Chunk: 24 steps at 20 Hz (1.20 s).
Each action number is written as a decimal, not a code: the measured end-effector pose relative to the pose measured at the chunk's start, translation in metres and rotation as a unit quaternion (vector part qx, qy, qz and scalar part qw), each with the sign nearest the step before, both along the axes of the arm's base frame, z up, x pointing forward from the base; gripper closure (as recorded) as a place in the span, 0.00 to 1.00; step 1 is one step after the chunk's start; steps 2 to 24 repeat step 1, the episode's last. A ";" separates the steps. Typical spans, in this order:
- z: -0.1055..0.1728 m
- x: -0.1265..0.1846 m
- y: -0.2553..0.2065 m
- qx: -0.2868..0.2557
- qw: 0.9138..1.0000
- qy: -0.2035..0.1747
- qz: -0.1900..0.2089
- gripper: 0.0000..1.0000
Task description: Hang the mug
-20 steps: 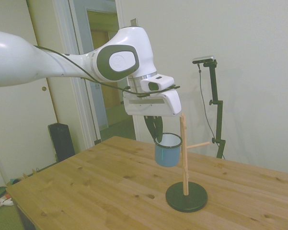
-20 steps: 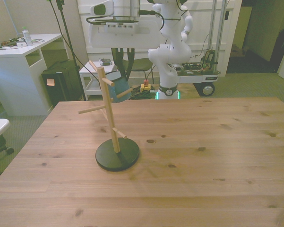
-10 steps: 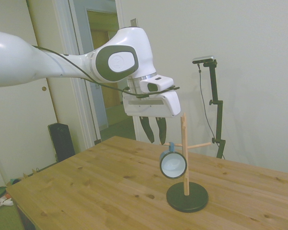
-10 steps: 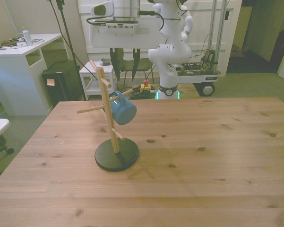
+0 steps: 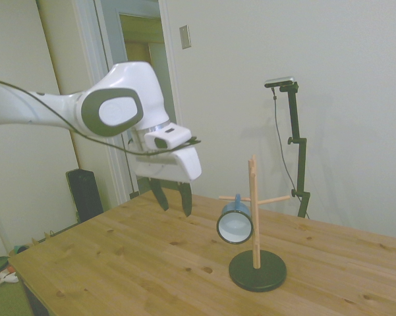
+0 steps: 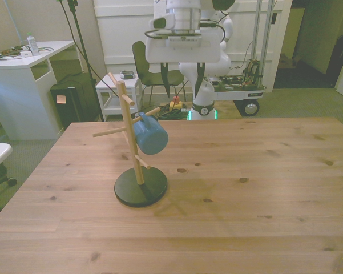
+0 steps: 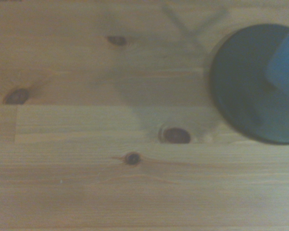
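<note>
From the side, the mug [image 5: 235, 223] hangs by its handle on a peg of the wooden mug tree [image 5: 254, 217], tipped over so its white inside faces outward, above the tree's dark round base [image 5: 257, 273]. The gripper [image 5: 172, 199] hovers over the table [image 5: 118, 263], well clear of the tree on the mug's side, its two dark fingers spread apart and holding nothing. Front view now: the mug [image 6: 149, 136] dangles off a peg on the tree [image 6: 131, 134], on the front view's right of the post, blue bottom toward us; the gripper [image 6: 182, 85] sits beyond the tree, released, fingers parted. Wrist view: blurred wood grain with knots, the tree's dark base [image 7: 252, 86] at one edge and a blue sliver of the mug [image 7: 284, 60] over it.
</note>
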<state>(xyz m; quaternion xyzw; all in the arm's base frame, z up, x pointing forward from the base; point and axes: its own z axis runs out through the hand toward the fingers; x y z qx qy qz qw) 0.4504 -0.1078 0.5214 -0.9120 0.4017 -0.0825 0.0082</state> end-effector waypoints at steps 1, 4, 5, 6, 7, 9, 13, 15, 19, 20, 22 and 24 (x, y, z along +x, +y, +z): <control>-0.015 -0.002 0.003 0.000 1.000 0.001 0.000 0.00; -0.015 -0.002 0.003 0.000 1.000 0.001 0.000 0.00; -0.015 -0.002 0.003 0.000 1.000 0.001 0.000 0.00; -0.015 -0.002 0.003 0.000 1.000 0.001 0.000 0.00; -0.015 -0.002 0.003 0.000 1.000 0.001 0.000 0.00; -0.015 -0.002 0.003 0.000 1.000 0.001 0.000 0.00; -0.015 -0.002 0.003 0.000 1.000 0.001 0.000 0.00; -0.015 -0.002 0.003 0.000 1.000 0.001 0.000 0.00; -0.015 -0.002 0.003 0.000 1.000 0.001 0.000 0.00; -0.015 -0.002 0.003 0.000 1.000 0.001 0.000 0.00; -0.015 -0.002 0.003 0.000 1.000 0.001 0.000 0.00; -0.015 -0.002 0.003 0.000 1.000 0.001 0.000 0.00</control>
